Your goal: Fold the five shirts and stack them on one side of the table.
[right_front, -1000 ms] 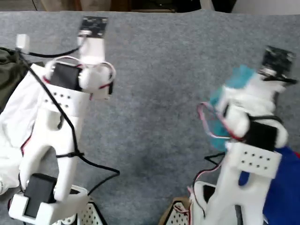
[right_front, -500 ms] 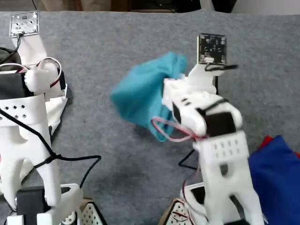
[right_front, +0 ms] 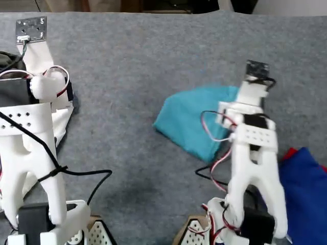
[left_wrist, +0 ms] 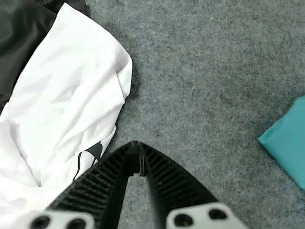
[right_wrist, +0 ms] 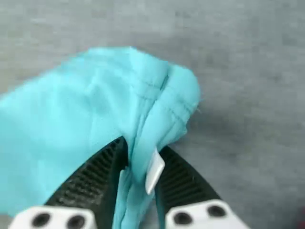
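Note:
A teal shirt (right_front: 193, 122) lies spread on the grey mat right of centre. The right arm (right_front: 251, 133) stands over its right edge. My right gripper (right_wrist: 140, 164) is shut on a bunched fold of the teal shirt (right_wrist: 81, 119). A crumpled white shirt (right_front: 62, 118) lies at the left under the left arm (right_front: 31, 127). My left gripper (left_wrist: 138, 161) is shut with nothing in it, over bare mat just beside the white shirt (left_wrist: 66, 105). A dark green shirt (left_wrist: 24, 33) lies past the white one. A blue shirt (right_front: 304, 189) sits at the right front.
A red piece of cloth (right_front: 289, 152) peeks out by the blue shirt. Grey mat (right_front: 153, 61) covers the table, bare across the far half and between the arms. Cables (right_front: 94, 176) trail near the arm bases at the front edge.
The right arm swung the teal shirt from the right toward the centre, then lowered it onto the mat. The left arm moved left over the white shirt and stayed there.

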Controlling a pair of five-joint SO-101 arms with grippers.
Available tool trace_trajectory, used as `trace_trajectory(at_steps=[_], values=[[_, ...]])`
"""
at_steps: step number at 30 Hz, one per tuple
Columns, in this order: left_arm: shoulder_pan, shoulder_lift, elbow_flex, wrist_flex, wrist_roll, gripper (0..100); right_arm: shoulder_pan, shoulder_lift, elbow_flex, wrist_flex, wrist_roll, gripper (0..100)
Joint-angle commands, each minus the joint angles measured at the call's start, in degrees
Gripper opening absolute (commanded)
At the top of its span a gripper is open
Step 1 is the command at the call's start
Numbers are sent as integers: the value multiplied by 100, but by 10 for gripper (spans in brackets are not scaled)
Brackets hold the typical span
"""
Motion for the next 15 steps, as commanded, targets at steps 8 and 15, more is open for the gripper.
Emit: trace_trajectory(at_steps=[8, 15], values=[[695, -127, 9, -97, -9, 21, -321, -75, -110, 334, 114, 5], [1776, -163, 554, -9, 404, 21, -769, -505, -127, 281, -237, 5]])
